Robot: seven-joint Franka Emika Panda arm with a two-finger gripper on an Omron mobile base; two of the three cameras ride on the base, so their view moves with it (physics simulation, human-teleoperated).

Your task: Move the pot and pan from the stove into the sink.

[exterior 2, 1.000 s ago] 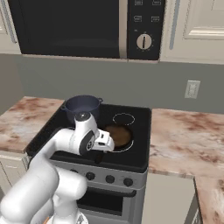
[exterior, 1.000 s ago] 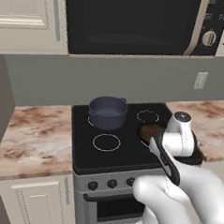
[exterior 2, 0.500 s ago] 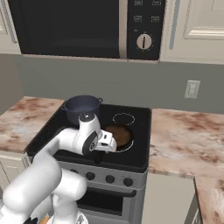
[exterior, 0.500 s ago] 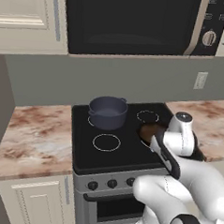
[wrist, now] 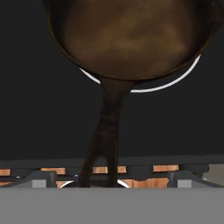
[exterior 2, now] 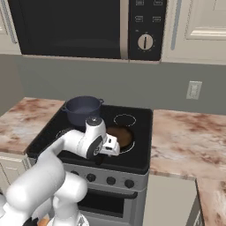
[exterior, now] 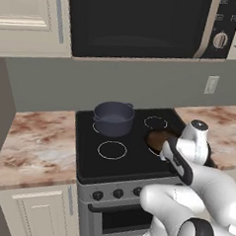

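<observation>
The deep blue-grey pot (exterior: 113, 117) (exterior 2: 82, 109) stands on the back left burner of the black stove (exterior: 123, 162) (exterior 2: 53, 134). On the front right burner sits the shallow brown pan (exterior: 157, 138) (exterior 2: 121, 135) (wrist: 131, 39), its long dark handle (wrist: 105, 135) pointing at the stove's front edge. My gripper (exterior 2: 106, 152) (wrist: 113, 178) hangs low over that handle, open, with one finger on each side of it and not closed on it. In the left base view my own wrist covers the gripper. The sink is out of view.
A black microwave (exterior: 135, 22) (exterior 2: 75, 26) hangs above the stove. Marbled counters (exterior: 34, 144) (exterior 2: 185, 141) run on both sides. Black knobs (exterior: 118, 193) line the range front, and a wall outlet (exterior 2: 193, 89) sits to the right.
The hand has edged a little toward the pan's handle. The pot and the pan have not moved.
</observation>
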